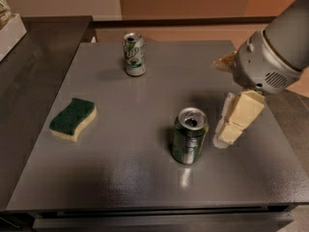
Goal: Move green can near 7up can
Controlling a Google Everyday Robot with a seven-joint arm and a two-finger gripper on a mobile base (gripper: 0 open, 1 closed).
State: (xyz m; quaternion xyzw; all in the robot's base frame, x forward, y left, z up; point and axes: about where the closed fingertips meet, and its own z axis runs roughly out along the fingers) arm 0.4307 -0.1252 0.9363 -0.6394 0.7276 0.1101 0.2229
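The green can point(189, 136) stands upright on the grey table point(145, 178), right of centre, with its silver top open. The 7up can point(134, 54) stands upright near the table's far edge, well apart from the green can. My gripper point(222, 139) hangs from the grey arm point(270, 57) at the right, pointing down at the table just right of the green can. Its cream fingers point(243, 115) are open, hold nothing and do not touch the can.
A green and yellow sponge point(73, 119) lies on the table's left side. A darker counter point(34, 71) adjoins the table on the left, with a white box point(9, 30) at its far corner. The table's right edge lies just beyond the gripper.
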